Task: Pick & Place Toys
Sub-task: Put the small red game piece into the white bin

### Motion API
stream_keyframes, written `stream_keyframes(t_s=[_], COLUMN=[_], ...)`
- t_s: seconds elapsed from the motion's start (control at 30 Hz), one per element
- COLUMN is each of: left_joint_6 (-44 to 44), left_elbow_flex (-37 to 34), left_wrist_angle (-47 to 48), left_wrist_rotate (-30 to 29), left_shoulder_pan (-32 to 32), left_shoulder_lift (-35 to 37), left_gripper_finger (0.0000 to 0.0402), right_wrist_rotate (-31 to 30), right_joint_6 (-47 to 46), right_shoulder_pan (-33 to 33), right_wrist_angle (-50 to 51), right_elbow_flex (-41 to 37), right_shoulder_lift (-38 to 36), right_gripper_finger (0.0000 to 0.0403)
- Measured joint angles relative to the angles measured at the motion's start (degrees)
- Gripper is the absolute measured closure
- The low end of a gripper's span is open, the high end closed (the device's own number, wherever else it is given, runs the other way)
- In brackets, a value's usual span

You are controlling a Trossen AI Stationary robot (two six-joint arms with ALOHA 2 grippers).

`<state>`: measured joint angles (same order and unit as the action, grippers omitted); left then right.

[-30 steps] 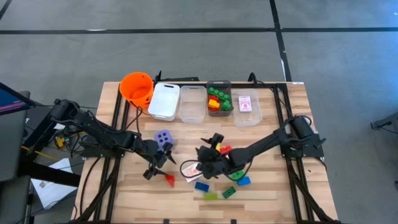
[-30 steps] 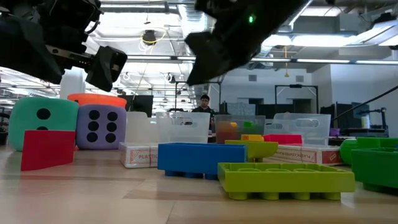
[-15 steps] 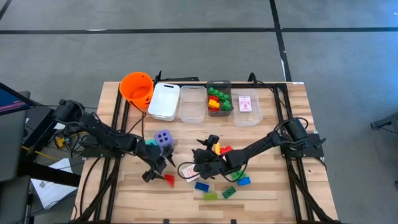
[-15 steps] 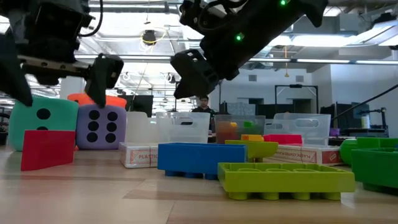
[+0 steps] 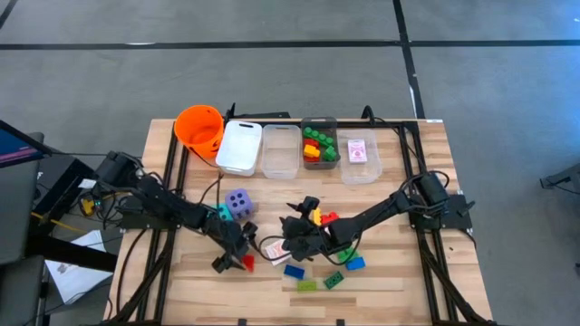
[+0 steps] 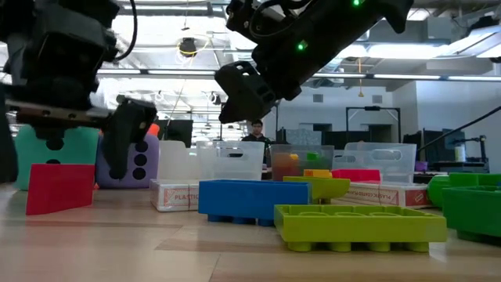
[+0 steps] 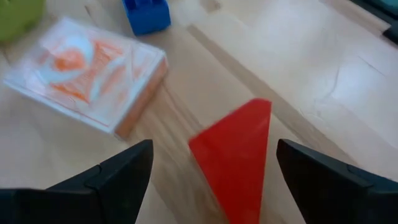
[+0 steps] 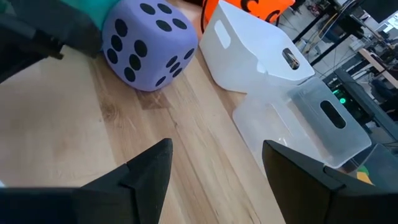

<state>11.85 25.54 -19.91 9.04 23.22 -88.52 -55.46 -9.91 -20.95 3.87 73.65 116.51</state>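
A red wedge lies flat on the table near the front; it also shows in the left wrist view and the low view. My left gripper is open just above it, one finger on each side of the wedge, touching nothing. A red-backed card pack lies right of the wedge. My right gripper hangs open and empty above the pack. A purple die and a teal die stand behind the left gripper. Loose bricks lie at the front.
Along the far edge stand an orange bucket, a white bin, a clear bin, a bin with bricks and a bin with cards. Green, blue and yellow-red bricks lie around the right arm.
My left gripper has gone down and toward the table's near edge, from beside the dice to over the red wedge, staying open. My right gripper has shifted a little toward the table's left and then kept still. The toys have not moved.
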Motion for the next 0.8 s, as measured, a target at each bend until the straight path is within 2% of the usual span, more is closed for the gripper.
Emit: stream_keyframes(t_s=[0.23, 0.37, 0.8], left_joint_6=[-1.8, -1.8, -4.9], left_elbow_flex=[0.0, 0.0, 0.0], left_wrist_angle=[-1.4, -1.6, -2.0], left_wrist_rotate=[0.0, 0.0, 0.1], left_shoulder_pan=[0.0, 0.0, 0.9], left_shoulder_lift=[-2.5, -2.5, -2.4], left_gripper_finger=[0.0070, 0.0085, 0.0224], right_wrist_rotate=[0.1, 0.1, 0.1], right_joint_6=[-0.2, -0.2, -0.2], right_shoulder_pan=[0.0, 0.0, 0.1], right_wrist_angle=[0.1, 0.0, 0.1], right_elbow_flex=[0.0, 0.0, 0.0], right_shoulder_lift=[0.0, 0.0, 0.0], right_gripper_finger=[0.0158, 0.0158, 0.0158])
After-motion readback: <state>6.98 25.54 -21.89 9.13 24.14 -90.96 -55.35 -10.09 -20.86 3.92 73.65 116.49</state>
